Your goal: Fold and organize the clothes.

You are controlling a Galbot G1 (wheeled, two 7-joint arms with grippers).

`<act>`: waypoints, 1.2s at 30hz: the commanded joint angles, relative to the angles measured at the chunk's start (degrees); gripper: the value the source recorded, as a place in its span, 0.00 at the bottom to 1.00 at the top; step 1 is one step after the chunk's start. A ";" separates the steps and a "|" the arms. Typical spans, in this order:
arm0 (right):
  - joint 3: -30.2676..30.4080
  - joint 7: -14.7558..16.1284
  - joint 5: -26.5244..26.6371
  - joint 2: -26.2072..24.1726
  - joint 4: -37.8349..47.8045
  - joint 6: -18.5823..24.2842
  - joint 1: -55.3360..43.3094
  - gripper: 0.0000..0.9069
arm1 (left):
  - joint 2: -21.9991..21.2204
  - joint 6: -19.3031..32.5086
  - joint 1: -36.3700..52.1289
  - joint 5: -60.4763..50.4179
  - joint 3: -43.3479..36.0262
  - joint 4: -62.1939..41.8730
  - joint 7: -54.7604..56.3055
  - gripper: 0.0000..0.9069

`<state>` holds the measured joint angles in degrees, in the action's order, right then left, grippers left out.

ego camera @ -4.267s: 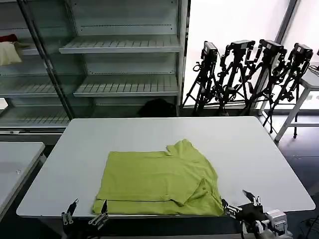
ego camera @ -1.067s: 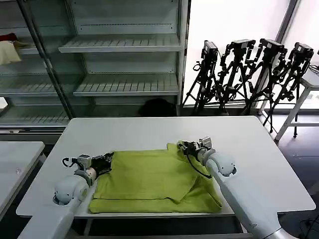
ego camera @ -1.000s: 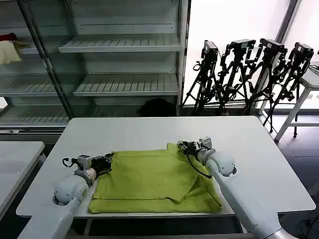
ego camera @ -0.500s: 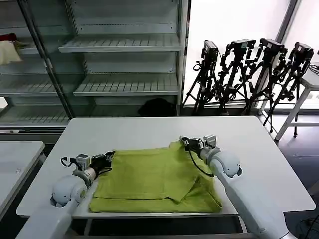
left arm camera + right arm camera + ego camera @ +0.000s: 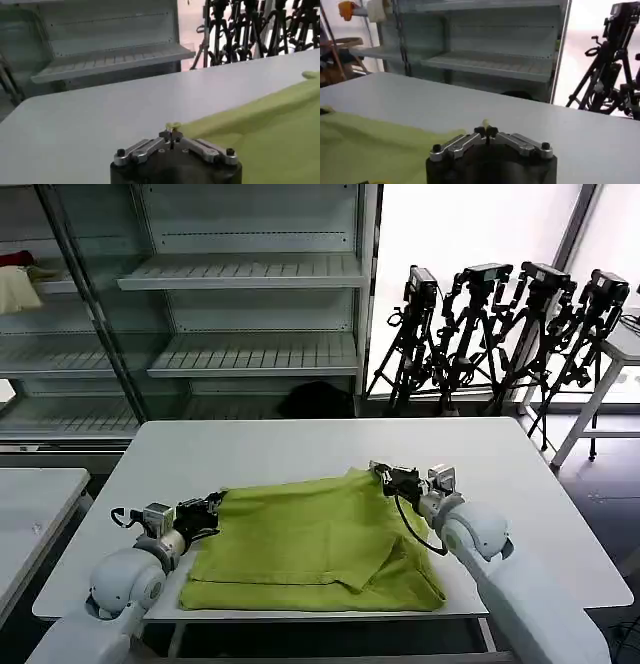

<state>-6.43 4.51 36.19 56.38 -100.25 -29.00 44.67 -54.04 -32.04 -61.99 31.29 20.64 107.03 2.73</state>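
Observation:
The clothes are one lime yellow-green T-shirt [image 5: 310, 539], lying partly folded on the white table [image 5: 300, 449]. My left gripper [image 5: 213, 504] is shut on the shirt's far left corner, and a scrap of green cloth pokes out between its closed fingertips [image 5: 172, 129]. My right gripper [image 5: 381, 472] is shut on the far right corner, near a sleeve. A bit of pale cloth shows above its pinched tips [image 5: 485, 128]. The far edge of the shirt [image 5: 260, 130] is raised slightly off the table between the two grippers.
A metal shelving unit [image 5: 240, 274] stands behind the table. Several black tripods [image 5: 500, 324] stand at the back right. A second white table [image 5: 30, 504] is at the left. A cream-and-red cloth bundle [image 5: 20, 284] lies on a shelf at the far left.
Both arms came up from the near table edge to the shirt's far corners and shut on them. In the last second they have drawn back toward me, lifting the far edge.

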 commanded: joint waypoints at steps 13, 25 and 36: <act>-7.21 0.29 1.19 -7.26 -16.37 1.09 19.01 0.00 | 1.18 3.01 -15.78 -6.62 3.08 15.07 0.88 0.01; -9.95 0.49 0.85 -9.47 -19.40 1.27 24.70 0.00 | 0.31 2.92 -21.34 -12.11 4.63 16.03 0.82 0.01; -11.12 0.93 -0.06 -9.84 -20.00 2.64 27.70 0.00 | -0.47 2.41 -23.26 -12.31 5.58 17.37 1.97 0.01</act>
<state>-16.65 5.44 36.34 47.07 -119.01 -26.82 69.37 -54.32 -29.64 -82.69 20.48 25.71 123.27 4.22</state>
